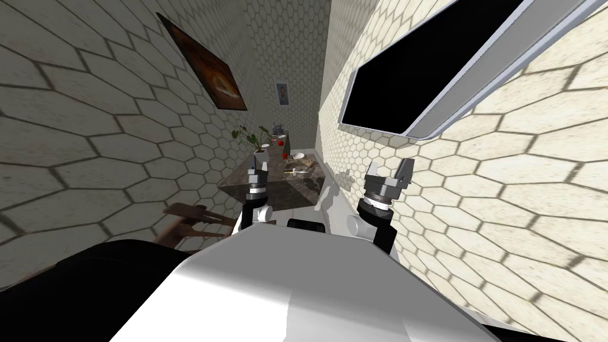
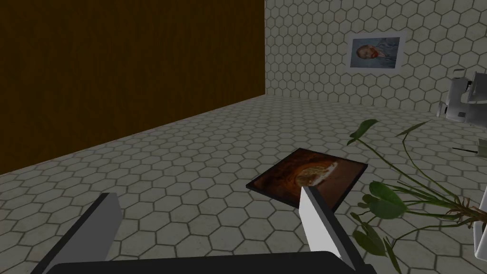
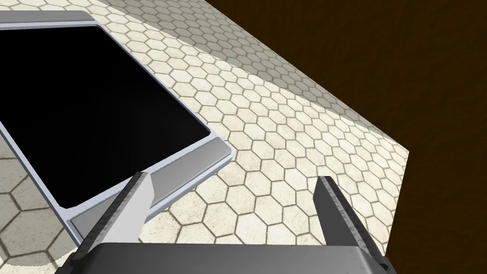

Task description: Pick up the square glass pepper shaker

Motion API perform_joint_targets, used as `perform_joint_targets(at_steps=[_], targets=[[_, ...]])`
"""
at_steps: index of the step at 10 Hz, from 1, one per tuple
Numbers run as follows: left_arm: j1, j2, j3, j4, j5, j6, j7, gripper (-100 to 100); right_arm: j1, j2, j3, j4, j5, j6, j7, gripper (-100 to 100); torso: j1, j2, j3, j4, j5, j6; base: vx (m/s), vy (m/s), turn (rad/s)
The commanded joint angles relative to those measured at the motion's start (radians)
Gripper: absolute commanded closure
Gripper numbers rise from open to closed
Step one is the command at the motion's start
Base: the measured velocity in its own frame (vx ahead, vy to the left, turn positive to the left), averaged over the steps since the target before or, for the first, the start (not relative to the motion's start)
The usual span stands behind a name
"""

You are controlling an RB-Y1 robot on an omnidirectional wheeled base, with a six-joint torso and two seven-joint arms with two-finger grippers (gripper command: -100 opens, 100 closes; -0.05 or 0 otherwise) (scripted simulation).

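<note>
Holding the left gripper (image 1: 257, 164) and right gripper (image 1: 390, 165) spread and empty, we face a distant table (image 1: 280, 164) bearing a plant (image 1: 252, 138). Among its small clutter the shaker is too small to tell, as is its axis.

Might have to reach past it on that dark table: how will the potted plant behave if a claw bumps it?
Probably top-heavy: the potted plant spreads long leafy stems well beyond its small white pot, so a high push may tip it. The stems look thin and arched, likely bending rather than resisting. It seems near the table edge, so nudge low, gently.
</note>
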Motion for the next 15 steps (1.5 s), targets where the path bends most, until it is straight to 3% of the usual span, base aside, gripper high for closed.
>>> perform_joint_targets(at_steps=[1,6,11,12,15], targets=[[-0.008,0.043,0.009,0.015,-0.001,0.012,-0.002,-100,0.0,0.0,0.0,0.0,0.0,0.0,0.0,0,0.0,0.0,0.0,0.0,0.0,0.0,0.019,-0.015,-0.054],[-0.042,0.137,0.053,0.086,-0.006,0.074,-0.012,-100,0.0,0.0,0.0,0.0,0.0,0.0,0.0,0,-0.001,-0.003,-0.002,-0.001,0.0,0.0,0.037,-0.021,-0.088],[-0.096,0.232,0.118,0.196,-0.013,0.18,-0.029,-100,0.0,0.0,0.0,0.0,0.0,0.0,0.0,0,-0.002,-0.004,-0.003,-0.001,0.0,0.0,0.059,-0.032,-0.12],[-0.096,0.232,0.118,0.196,-0.013,0.18,-0.029,-100,0.0,0.0,0.0,0.0,0.0,0.0,0.0,0,-0.002,-0.004,-0.003,-0.001,0.0,0.0,0.038,-0.014,-0.037],[-0.134,0.295,0.153,0.275,-0.02,0.261,-0.042,-100,0.0,0.0,0.0,0.0,0.0,0.0,0.0,0,-0.002,-0.003,-0.002,-0.001,0.0,0.0,0.047,-0.027,-0.123]])
